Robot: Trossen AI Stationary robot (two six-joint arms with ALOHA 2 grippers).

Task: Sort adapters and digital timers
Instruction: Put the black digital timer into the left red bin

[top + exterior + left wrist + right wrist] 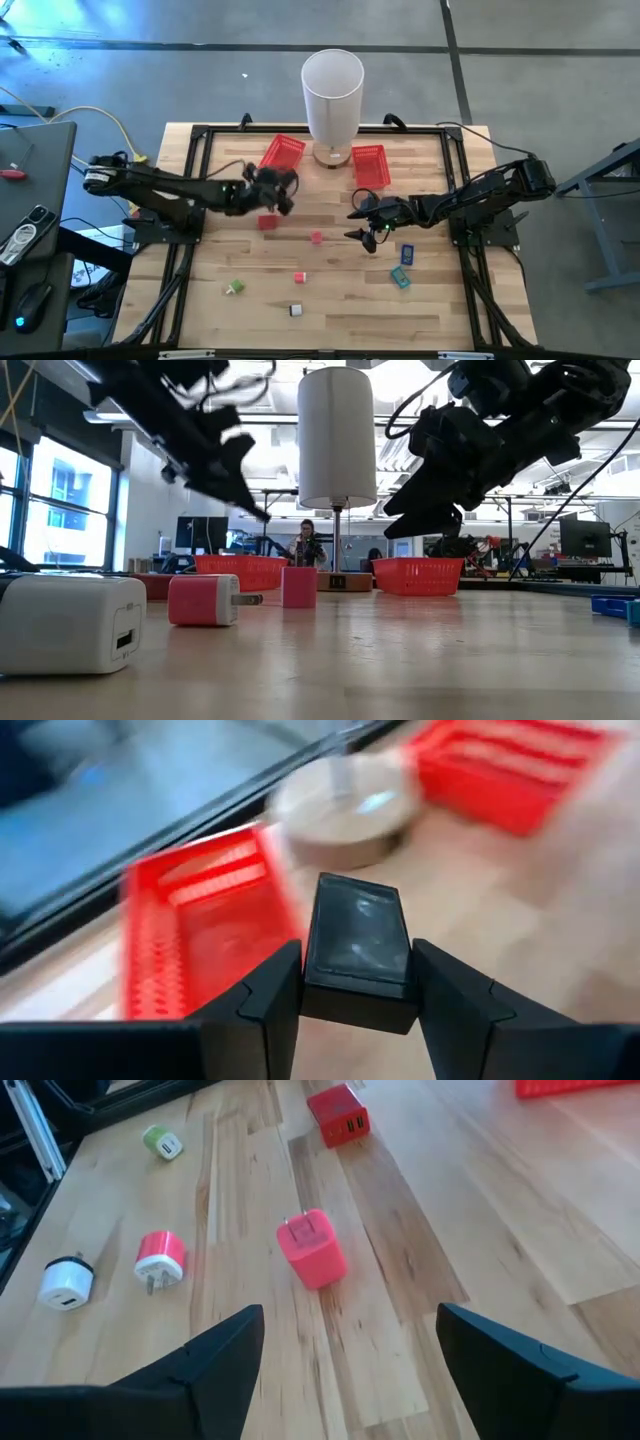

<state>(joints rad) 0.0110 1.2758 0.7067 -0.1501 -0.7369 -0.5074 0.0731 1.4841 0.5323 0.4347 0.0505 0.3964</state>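
Wooden table point(330, 310), open front edge

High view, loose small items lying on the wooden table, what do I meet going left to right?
Green adapter → red adapter → white adapter → pink-and-white adapter → pink adapter → teal item → blue item.

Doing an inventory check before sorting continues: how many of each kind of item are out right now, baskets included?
Adapters: 5 (red adapter, pink adapter, pink-and-white adapter, green adapter, white adapter)
Blue timers: 2 (dark blue timer, teal timer)
Black device in left end effector: 1
Red baskets: 2 (left basket, right basket)
Total: 10
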